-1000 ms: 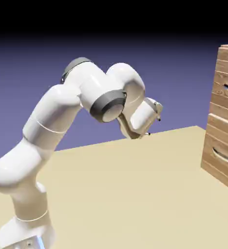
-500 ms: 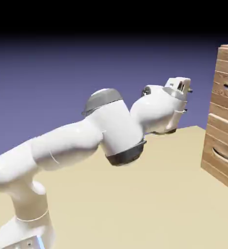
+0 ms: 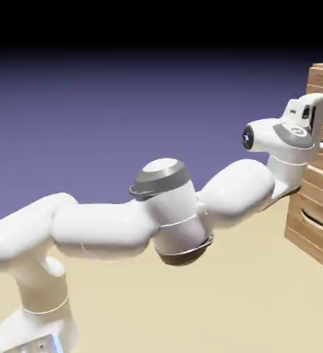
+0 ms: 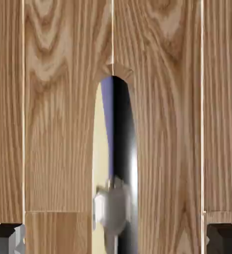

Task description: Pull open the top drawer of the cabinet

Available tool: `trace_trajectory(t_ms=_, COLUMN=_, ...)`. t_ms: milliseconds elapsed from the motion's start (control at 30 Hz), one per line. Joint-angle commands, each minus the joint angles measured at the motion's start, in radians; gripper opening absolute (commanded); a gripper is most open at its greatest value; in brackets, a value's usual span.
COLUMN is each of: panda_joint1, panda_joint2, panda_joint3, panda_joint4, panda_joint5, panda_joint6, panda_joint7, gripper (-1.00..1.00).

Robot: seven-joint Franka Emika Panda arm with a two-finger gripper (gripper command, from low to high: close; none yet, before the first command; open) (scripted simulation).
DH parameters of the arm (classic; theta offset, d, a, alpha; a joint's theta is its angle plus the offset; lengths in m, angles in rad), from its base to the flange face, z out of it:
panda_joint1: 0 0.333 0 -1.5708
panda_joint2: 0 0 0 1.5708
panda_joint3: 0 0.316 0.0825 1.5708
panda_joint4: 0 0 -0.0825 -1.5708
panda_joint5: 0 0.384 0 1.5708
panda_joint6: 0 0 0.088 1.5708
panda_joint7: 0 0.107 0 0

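My gripper was at the cabinet front, fingers spread wide, nothing between the pads gripped. Top drawer sat closed, dead ahead, its bar handle running up between the two tips. I'd rolled the hand so the tips straddled the bar, one each side, presumably so that closing would pinch it for the pull.
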Motion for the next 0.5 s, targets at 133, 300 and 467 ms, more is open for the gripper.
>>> trace_trajectory(t_ms=133, panda_joint1=-0.038, panda_joint2=-0.005, panda_joint3=0.009, panda_joint4=-0.061, panda_joint5=-0.012, panda_joint6=-0.023, panda_joint7=0.02, gripper=-1.0)
trace_trajectory(t_ms=300, panda_joint1=-0.153, panda_joint2=-0.021, panda_joint3=0.037, panda_joint4=-0.242, panda_joint5=-0.037, panda_joint6=-0.089, panda_joint7=0.071, gripper=-1.0)
trace_trajectory(t_ms=467, panda_joint1=-0.272, panda_joint2=-0.036, panda_joint3=0.072, panda_joint4=-0.423, panda_joint5=-0.051, panda_joint6=-0.153, panda_joint7=0.114, gripper=-1.0)
